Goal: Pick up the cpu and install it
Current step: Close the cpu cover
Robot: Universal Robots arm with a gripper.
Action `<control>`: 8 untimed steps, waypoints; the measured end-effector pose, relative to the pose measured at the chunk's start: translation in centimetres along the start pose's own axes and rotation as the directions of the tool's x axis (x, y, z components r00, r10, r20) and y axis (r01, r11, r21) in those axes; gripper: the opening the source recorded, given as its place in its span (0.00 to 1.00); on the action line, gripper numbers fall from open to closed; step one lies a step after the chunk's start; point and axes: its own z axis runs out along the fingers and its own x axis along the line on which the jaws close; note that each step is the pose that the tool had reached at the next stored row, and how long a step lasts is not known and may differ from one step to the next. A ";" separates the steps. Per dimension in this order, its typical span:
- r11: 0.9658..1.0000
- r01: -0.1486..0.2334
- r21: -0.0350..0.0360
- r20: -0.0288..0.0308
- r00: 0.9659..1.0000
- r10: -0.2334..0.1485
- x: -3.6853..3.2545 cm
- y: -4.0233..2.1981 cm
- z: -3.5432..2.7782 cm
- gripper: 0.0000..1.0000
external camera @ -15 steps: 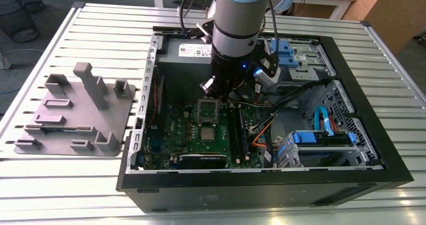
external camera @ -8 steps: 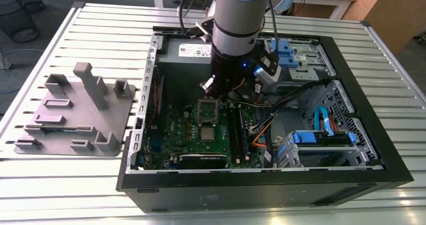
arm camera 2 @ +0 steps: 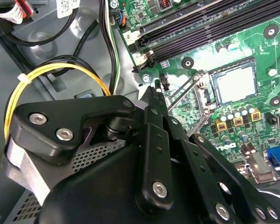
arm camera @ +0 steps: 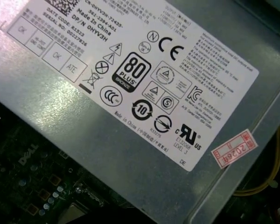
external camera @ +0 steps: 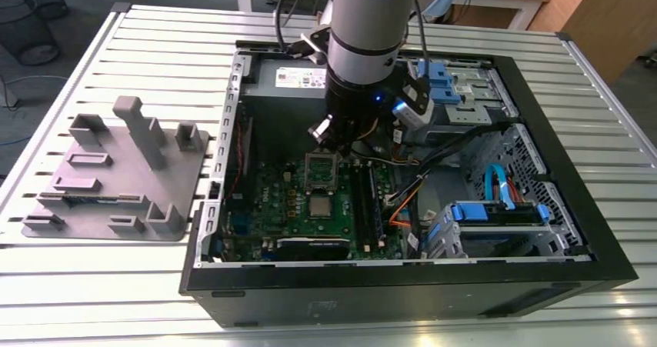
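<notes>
Silvery cpu (arm camera 2: pixel 234 83) sits in its socket (arm camera 2: pixel 206 93) inside the case (external camera: pixel 411 281); gripper (arm camera 2: pixel 154 93) grasp: empty.

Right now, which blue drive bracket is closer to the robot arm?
The upper blue bracket, right beside the arm; the lower blue bracket lies well away.

Satin metal cpu (arm camera 2: pixel 234 83); matt plastic tray (external camera: pixel 180 174).
</notes>
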 end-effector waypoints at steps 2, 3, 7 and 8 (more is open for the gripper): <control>1.000 0.003 0.000 0.000 1.000 -0.003 0.00 0.00 0.00 0.11; 1.000 0.009 0.000 -0.001 1.000 -0.009 0.00 0.00 0.00 0.11; 0.998 0.057 -0.002 -0.003 0.998 -0.057 -0.01 0.00 0.00 0.11; 0.998 0.068 -0.003 -0.004 0.998 -0.068 -0.02 -0.01 0.00 0.11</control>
